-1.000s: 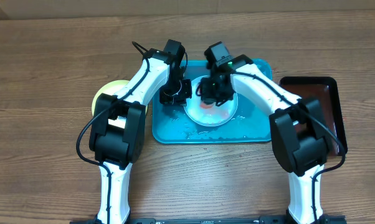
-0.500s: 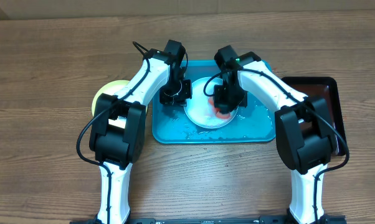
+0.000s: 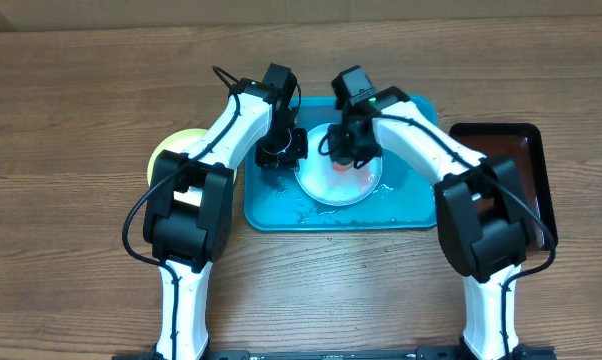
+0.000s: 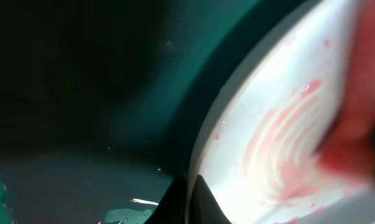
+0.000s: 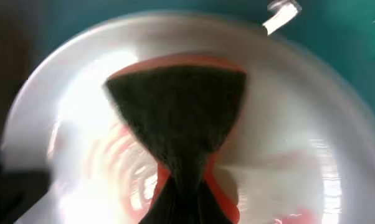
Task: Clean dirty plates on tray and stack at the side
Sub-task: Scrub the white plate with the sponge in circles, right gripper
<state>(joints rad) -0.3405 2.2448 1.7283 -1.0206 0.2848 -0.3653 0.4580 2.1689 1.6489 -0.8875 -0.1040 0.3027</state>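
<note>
A white-bluish plate (image 3: 339,180) with red sauce smears lies on the turquoise tray (image 3: 281,210). My left gripper (image 3: 289,150) is shut on the plate's left rim (image 4: 203,149); its fingertips (image 4: 192,202) pinch the edge. My right gripper (image 3: 346,150) is over the plate, shut on a sponge (image 5: 178,118) with a dark scrubbing face and red-orange body, pressed on the plate (image 5: 299,124). A yellow-green plate (image 3: 171,150) lies on the table left of the tray, partly hidden by my left arm.
A smaller dark brown-black tray (image 3: 516,170) stands right of the turquoise tray. Water drops and film lie on the turquoise tray's floor (image 3: 311,208). Bare wooden table (image 3: 71,100) lies all around.
My right gripper with the sponge swept right and toward the front across the plate, then back to the plate's middle. The left gripper has not moved.
</note>
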